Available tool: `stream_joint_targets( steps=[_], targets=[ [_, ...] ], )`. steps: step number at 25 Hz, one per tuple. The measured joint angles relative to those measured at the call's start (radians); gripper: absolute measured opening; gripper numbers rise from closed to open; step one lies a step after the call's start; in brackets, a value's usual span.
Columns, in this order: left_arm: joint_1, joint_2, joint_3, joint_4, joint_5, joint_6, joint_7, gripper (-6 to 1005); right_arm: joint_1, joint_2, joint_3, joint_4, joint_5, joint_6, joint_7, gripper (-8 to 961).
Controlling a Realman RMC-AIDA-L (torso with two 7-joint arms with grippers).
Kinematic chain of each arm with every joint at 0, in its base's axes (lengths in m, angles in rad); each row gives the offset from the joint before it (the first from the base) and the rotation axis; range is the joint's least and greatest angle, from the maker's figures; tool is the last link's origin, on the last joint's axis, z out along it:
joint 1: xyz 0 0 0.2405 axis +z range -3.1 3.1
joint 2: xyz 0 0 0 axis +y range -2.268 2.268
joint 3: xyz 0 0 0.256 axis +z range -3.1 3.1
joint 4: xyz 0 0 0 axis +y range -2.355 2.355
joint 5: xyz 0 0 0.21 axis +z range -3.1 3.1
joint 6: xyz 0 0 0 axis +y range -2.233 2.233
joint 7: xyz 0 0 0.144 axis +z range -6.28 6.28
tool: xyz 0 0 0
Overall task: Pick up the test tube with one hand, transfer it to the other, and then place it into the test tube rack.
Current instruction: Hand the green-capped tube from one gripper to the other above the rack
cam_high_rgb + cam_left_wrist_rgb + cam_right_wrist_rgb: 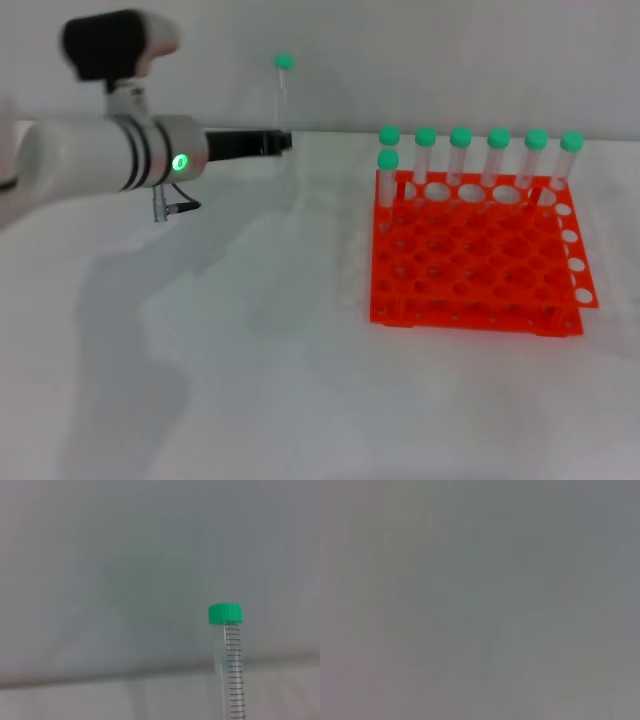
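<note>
The left tool [283, 141], black and narrow at the end of a thick white arm with black bands and a green light, is clamped on the lower part of the test tube [284, 80] and holds it upright above the bench [250, 380], at about ten o'clock in the head view. The tube's green cap [225, 613] is uppermost; in the left wrist view its clear wall shows fine graduation marks.

Well apart from it, toward three o'clock, the orange test tube rack [470, 265] sits on the bench. Six green-capped tubes [497, 155] stand upright along the rack's far row, and a seventh [388, 172] stands just in front of that row at its left corner. The rack's other holes are open.

The right tool appears in no view; the right wrist view shows only a blank grey field.
</note>
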Motion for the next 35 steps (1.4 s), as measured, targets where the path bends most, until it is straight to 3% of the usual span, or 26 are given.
stream_joint_targets(
  steps=[3, 7, 10, 14, 18, 20, 23, 25, 27, 31, 35],
  targets=[
    [0.096, -0.012, 0.000, 0.035, -0.326, 0.075, 0.281, 200, -0.004, -0.002, -0.002, -0.004, -0.001, 0.001, 0.029, 832],
    [0.245, -0.013, -0.003, 0.174, -0.691, 0.263, 0.664, 201, -0.004, -0.006, -0.012, -0.014, -0.007, -0.002, 0.070, 832],
    [0.336, -0.018, -0.004, 0.277, -0.801, 0.418, 0.904, 202, -0.004, -0.007, -0.035, -0.026, -0.009, -0.002, 0.099, 832],
    [0.399, -0.022, -0.001, 0.411, -0.743, 0.507, 1.158, 204, -0.030, -0.015, -0.172, -0.098, -0.016, -0.002, 0.226, 832],
    [0.391, -0.027, -0.001, 0.473, -0.562, 0.485, 1.290, 205, -0.098, -0.034, -0.368, -0.290, -0.066, 0.022, 0.447, 831],
    [0.378, -0.028, -0.002, 0.504, -0.511, 0.452, 1.331, 206, -0.119, -0.065, -0.442, -0.358, -0.128, 0.060, 0.569, 830],
    [0.349, -0.029, -0.002, 0.530, -0.477, 0.394, 1.349, 207, -0.112, -0.147, -0.503, -0.402, -0.262, 0.218, 0.750, 828],
    [0.332, -0.030, -0.002, 0.536, -0.459, 0.368, 1.353, 208, -0.096, -0.179, -0.505, -0.399, -0.317, 0.336, 0.790, 827],
    [0.318, -0.030, -0.002, 0.540, -0.452, 0.350, 1.361, 209, -0.086, -0.195, -0.504, -0.400, -0.361, 0.442, 0.810, 827],
    [0.304, -0.030, -0.004, 0.544, -0.437, 0.339, 1.379, 210, -0.067, -0.194, -0.506, -0.407, -0.410, 0.607, 0.825, 828],
    [0.289, -0.031, -0.005, 0.546, -0.433, 0.313, 1.400, 211, -0.055, -0.158, -0.508, -0.407, -0.422, 0.619, 0.827, 828]
  ],
)
